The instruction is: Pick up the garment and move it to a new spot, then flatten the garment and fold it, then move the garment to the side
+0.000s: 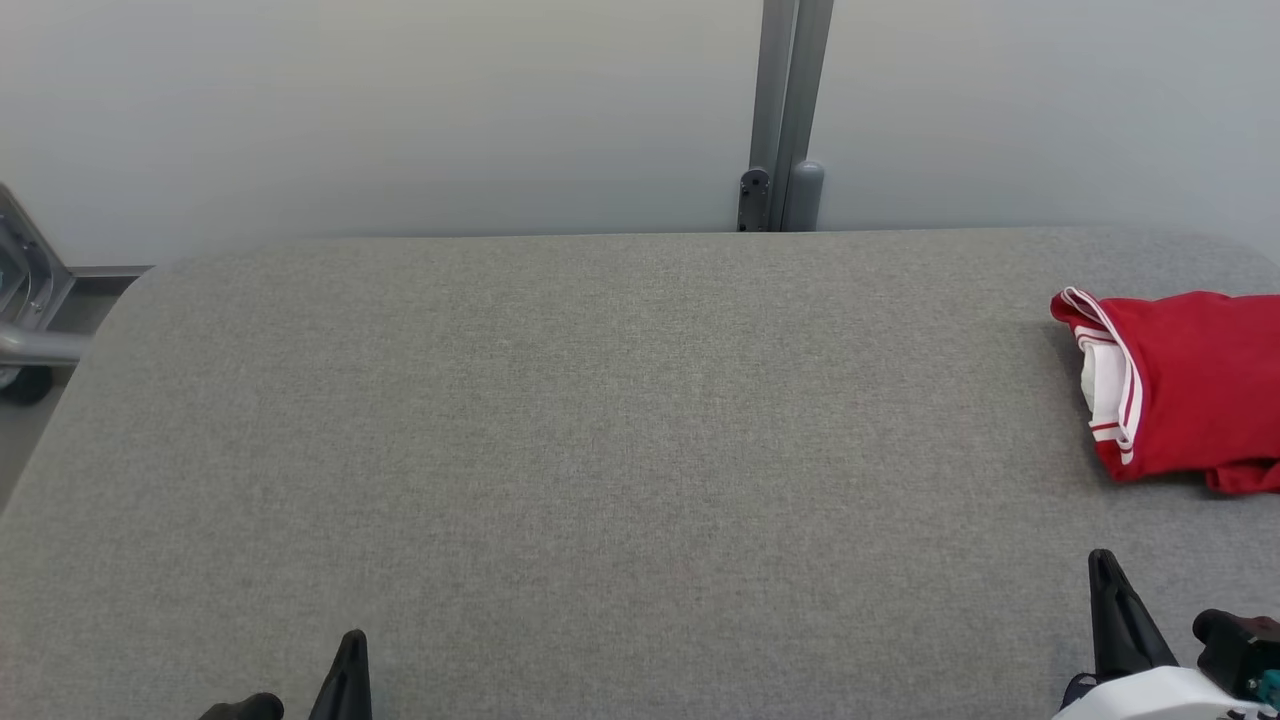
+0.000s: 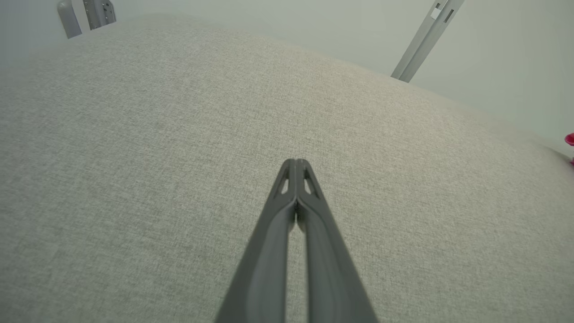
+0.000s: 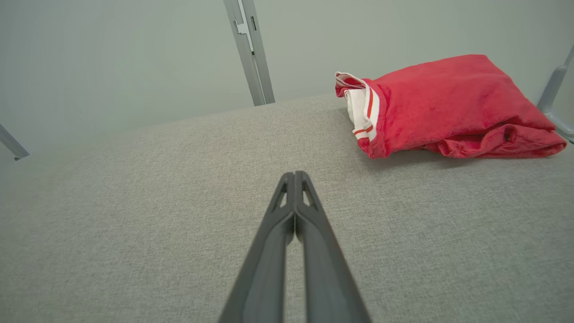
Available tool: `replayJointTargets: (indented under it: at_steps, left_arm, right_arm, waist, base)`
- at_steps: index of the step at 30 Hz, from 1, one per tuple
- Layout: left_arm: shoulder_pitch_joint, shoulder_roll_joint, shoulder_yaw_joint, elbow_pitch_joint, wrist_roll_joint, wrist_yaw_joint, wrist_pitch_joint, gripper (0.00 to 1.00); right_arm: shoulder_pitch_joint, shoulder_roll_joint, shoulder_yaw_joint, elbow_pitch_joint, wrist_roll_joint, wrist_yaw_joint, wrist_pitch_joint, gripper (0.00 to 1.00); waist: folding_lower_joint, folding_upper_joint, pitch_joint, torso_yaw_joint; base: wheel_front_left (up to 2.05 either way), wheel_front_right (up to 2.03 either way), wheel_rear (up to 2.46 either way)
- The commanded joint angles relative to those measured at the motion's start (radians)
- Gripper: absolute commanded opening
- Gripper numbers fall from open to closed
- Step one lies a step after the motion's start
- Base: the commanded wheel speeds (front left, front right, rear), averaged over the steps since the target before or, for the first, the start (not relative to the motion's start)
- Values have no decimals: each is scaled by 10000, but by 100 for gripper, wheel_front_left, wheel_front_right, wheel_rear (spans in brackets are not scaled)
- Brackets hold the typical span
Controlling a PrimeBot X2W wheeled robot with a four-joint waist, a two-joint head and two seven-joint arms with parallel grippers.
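Note:
The garment (image 1: 1190, 385) is red with white-and-red striped trim, lying folded in a bundle at the right edge of the grey table (image 1: 600, 450). In the right wrist view the garment (image 3: 448, 105) sits ahead and to the right of my right gripper (image 3: 294, 174), which is shut and empty. My right gripper (image 1: 1102, 560) rests low at the near right, a short way in front of the bundle. My left gripper (image 1: 352, 640) is at the near left, far from the cloth; its fingertips (image 2: 296, 162) are pressed together with nothing between them. A red sliver of the garment (image 2: 570, 140) shows at that view's right edge.
A grey metal post (image 1: 785, 115) stands behind the table's far edge against a pale wall. A metal frame part (image 1: 25, 300) sits off the table's left corner. The table's fabric top spreads wide between the grippers and the far edge.

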Motion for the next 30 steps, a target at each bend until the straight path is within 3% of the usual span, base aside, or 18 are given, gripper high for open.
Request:
replayJointTargets:
  at_steps: [1,30]
  left_arm:
    - [-330,11,84,-210,-437,-16,79,0]
    - [-1063,28,598,-550,-4747,-62,1237,0]
  right_arm:
    - [-315,-65,-31,-121,498,-1,89,0]
    - [-1088,48,45,68,5216,-2,1217,0]
  waist:
    - [0,0,7,-12]
    - [0,0,123,-229]
  base:
    - [0,0,0]
    - [0,0,0]
